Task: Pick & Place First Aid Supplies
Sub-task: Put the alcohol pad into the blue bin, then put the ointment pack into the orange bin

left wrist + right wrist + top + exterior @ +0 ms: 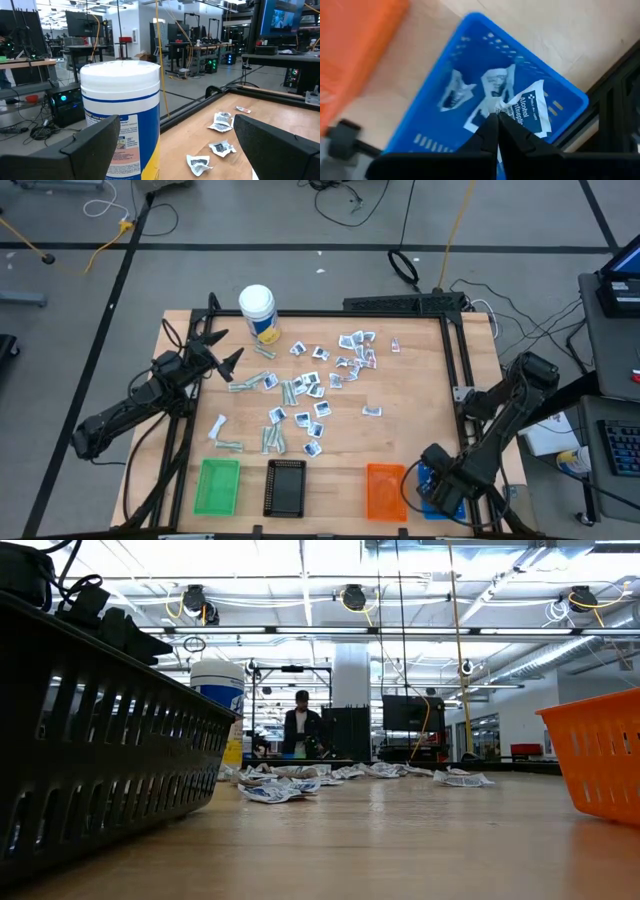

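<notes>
Four rectangular plastic mesh trays line the table's near edge: one green [219,486], one black [286,487], one orange [385,491] and one blue [470,85]. One tall white bottle with a yellow label [258,313] stands on the table. Roughly two dozen square white-and-blue sachets [320,385] lie scattered, alongside about eight pale grey-green wrapped strips [243,386]. Three sachets show in the blue tray.

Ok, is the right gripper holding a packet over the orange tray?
No, the right gripper is shut on a white packet above the blue tray.
</notes>
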### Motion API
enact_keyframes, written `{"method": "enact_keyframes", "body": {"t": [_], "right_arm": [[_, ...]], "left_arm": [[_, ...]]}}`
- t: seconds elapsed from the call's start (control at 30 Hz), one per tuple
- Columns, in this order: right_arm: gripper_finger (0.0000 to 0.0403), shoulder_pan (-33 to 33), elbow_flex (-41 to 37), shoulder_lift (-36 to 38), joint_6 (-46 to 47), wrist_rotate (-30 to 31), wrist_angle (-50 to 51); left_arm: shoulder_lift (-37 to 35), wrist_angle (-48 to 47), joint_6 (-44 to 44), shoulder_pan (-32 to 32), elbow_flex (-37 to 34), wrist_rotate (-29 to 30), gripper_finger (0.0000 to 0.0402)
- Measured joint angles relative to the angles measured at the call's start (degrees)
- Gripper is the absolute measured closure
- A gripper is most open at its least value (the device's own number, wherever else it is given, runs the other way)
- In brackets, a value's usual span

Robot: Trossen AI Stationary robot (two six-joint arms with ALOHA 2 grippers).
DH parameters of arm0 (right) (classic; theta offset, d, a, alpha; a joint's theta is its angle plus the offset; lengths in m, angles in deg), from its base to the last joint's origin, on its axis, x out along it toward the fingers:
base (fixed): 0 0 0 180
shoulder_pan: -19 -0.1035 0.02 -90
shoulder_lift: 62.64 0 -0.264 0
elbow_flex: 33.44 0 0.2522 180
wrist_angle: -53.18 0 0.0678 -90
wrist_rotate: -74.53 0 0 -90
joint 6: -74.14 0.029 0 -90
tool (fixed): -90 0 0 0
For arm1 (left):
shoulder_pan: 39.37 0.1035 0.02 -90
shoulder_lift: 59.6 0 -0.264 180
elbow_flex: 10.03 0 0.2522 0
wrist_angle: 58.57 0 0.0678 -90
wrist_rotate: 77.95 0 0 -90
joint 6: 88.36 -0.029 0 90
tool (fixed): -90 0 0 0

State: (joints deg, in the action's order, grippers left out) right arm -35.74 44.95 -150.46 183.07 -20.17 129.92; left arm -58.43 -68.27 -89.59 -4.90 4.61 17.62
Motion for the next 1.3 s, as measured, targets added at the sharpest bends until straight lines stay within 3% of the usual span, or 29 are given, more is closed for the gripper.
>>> {"method": "enact_keyframes", "body": {"t": [0.13,0.4,0.53,0.7,0.87,1.07,1.3], "right_arm": [[0.0403,-0.8,-3.0,0.0,0.0,-2.9,-4.2],[0.0398,-0.9,-3.3,0.0,-1.6,-2.4,-4.3],[0.0364,-0.9,-3.3,0.0,-2.0,-1.7,-4.3],[0.0292,-0.9,-2.6,0.0,-3.4,-1.4,-3.7],[0.0234,-0.1,0.8,0.3,-4.4,-1.3,1.9],[0.0214,2.2,5.6,1.2,-5.5,-0.1,11.2],[0.0216,6.7,10.1,1.3,-11.8,7.8,14.4]], "left_arm": [[0.0,0.0,0.0,0.0,0.0,0.0,0.0005],[0.0,0.0,0.0,0.0,0.0,0.0,0.0005],[0.0,0.0,0.0,0.0,0.0,0.0,0.0005],[0.0,0.0,0.0,0.0,0.0,0.0,0.0005],[0.0,0.0,0.0,0.0,0.0,0.0,0.0005],[0.0,0.0,0.0,0.0,0.0,0.0,0.0005],[0.0,0.0,0.0,0.0,0.0,0.0,0.0005]]}}
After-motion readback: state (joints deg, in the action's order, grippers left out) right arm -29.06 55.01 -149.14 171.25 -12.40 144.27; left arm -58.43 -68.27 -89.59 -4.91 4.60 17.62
